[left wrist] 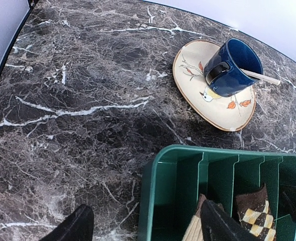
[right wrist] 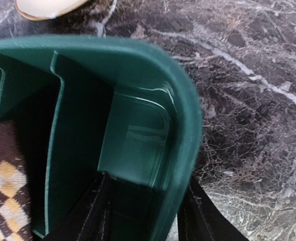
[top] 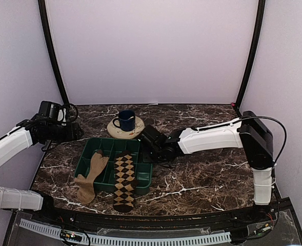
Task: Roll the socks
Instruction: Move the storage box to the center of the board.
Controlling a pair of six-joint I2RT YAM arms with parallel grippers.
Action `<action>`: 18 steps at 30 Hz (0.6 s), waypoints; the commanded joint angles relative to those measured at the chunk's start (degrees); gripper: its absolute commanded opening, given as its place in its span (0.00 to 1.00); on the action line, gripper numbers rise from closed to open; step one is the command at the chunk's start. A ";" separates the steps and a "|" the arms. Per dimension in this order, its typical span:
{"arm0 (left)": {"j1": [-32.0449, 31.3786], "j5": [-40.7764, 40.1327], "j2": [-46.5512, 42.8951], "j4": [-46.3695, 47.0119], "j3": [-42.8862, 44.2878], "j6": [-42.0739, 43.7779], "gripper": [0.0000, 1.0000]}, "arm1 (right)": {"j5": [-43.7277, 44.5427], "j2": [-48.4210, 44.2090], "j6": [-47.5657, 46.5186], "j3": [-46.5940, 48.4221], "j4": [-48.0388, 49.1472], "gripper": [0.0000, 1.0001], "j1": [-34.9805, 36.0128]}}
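Both socks lie flat across the green divided tray (top: pixel 112 139), hanging over its near edge onto the table. The plain tan one (top: pixel 92 174) is on the left and the argyle one (top: pixel 124 179) on the right. My right gripper (top: pixel 149 154) straddles the tray's right wall (right wrist: pixel 137 60) near its far corner. It is closing on that wall (right wrist: pixel 148 211), one finger inside and one outside. The argyle sock (right wrist: pixel 4 170) lies in a compartment beside it. My left gripper (top: pixel 79 132) hovers wide open over the tray's far left corner (left wrist: pixel 148 223), holding nothing. Tan (left wrist: pixel 195 231) and argyle (left wrist: pixel 253 213) sock ends show below it.
A blue mug (top: pixel 125 120) with a stick in it stands on a cream plate (top: pixel 133 132) just behind the tray. The mug (left wrist: pixel 233 65) and plate (left wrist: pixel 198 85) also show in the left wrist view. Dark marble table, walls on three sides.
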 commanded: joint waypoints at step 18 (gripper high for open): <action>-0.89 0.07 -1.73 -0.72 1.16 0.28 0.75 | 2.95 -0.15 7.08 -1.61 -6.78 0.10 -2.19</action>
